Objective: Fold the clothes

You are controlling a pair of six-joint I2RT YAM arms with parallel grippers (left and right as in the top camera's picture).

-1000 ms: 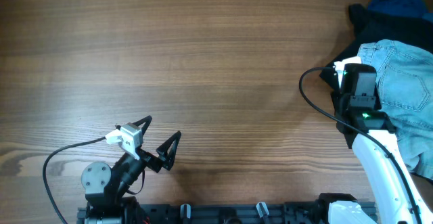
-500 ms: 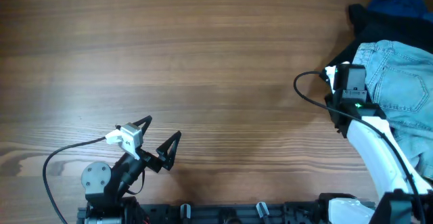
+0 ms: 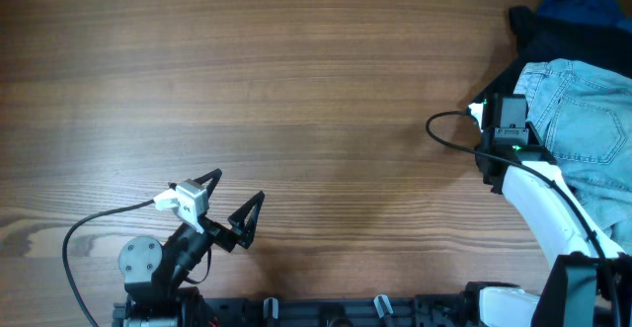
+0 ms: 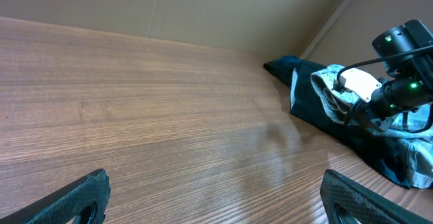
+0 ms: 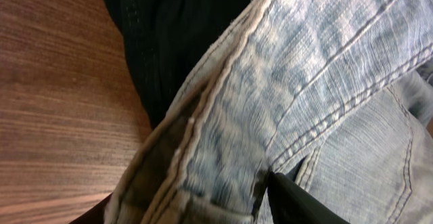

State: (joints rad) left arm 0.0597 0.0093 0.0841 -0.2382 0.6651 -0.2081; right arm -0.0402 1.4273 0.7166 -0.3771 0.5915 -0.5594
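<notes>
Pale-blue denim clothes [image 3: 583, 120], rumpled, stitched.

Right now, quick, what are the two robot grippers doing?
Left gripper: open, holding nothing.
Right gripper: at the waistband of the light-blue faded denim garment; cannot tell if it is open or gripping.

Brown wood-grain tabletop [image 3: 296, 90] fills frame, mostly bare. Black cloth garment [image 3: 528, 40] on it, upper right. Faded light-blue denim garment [image 3: 583, 120] heaped partly over black one, right edge. Dark-blue fabric [image 3: 583, 1], top right corner.
</notes>
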